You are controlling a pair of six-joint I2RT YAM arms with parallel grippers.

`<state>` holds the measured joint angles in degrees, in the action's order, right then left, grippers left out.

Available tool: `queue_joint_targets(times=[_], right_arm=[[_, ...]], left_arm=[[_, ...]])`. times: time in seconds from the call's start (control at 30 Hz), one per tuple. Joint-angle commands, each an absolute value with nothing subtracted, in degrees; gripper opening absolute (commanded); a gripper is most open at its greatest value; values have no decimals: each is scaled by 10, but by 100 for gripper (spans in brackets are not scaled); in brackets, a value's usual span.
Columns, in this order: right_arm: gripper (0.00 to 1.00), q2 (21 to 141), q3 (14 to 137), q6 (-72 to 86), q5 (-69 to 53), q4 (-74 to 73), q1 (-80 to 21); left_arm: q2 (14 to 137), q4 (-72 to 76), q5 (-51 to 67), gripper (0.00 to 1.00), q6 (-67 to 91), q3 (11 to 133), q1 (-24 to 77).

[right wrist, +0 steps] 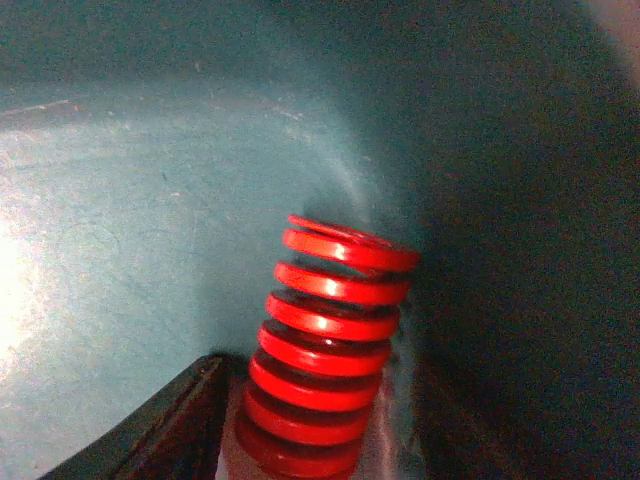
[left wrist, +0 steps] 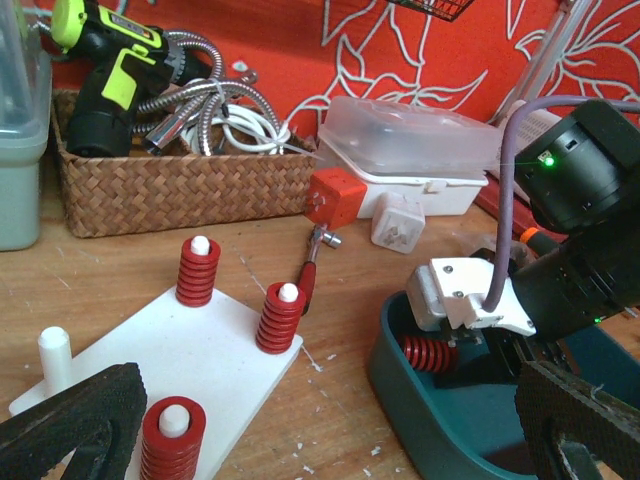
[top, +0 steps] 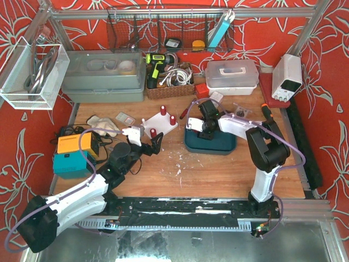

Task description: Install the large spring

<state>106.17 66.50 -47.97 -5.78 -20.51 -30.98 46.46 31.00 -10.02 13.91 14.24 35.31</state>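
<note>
The large red spring (right wrist: 330, 350) lies on its side in the teal bin (top: 218, 146), near the bin's left wall in the left wrist view (left wrist: 428, 354). My right gripper (top: 199, 132) reaches down into the bin and is part open around the spring's near end. The white peg plate (top: 163, 124) lies left of the bin. In the left wrist view the plate (left wrist: 200, 350) carries three red springs on pegs and one bare white peg (left wrist: 54, 356). My left gripper (top: 151, 143) is open and empty, high over the plate's near corner.
A red-handled tool (left wrist: 309, 275) lies between plate and bin. A wicker basket (left wrist: 180, 190) with a drill and hoses, a red cube (left wrist: 335, 198) and a clear lidded box (left wrist: 415, 145) stand behind. Orange and teal devices (top: 73, 155) sit at the left.
</note>
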Motion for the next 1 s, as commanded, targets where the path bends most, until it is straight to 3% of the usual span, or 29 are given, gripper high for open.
queue_joint_targets(times=[0.0,0.23,0.6,0.97], right_arm=[[55,1085,679,-450,-44,-231,-308],[46,1089,666,-446,-34,-224,-306],[22,1075,668,-412,-38,-218,-306],[13,968,632,-291,5,-206,-330]], left_arm=[[458,326,-110,100,133,139,356],[460,327,-110,100,135,138,356],[461,328,-110,100,141,137,356],[461,324,-110,100,152,139,356]])
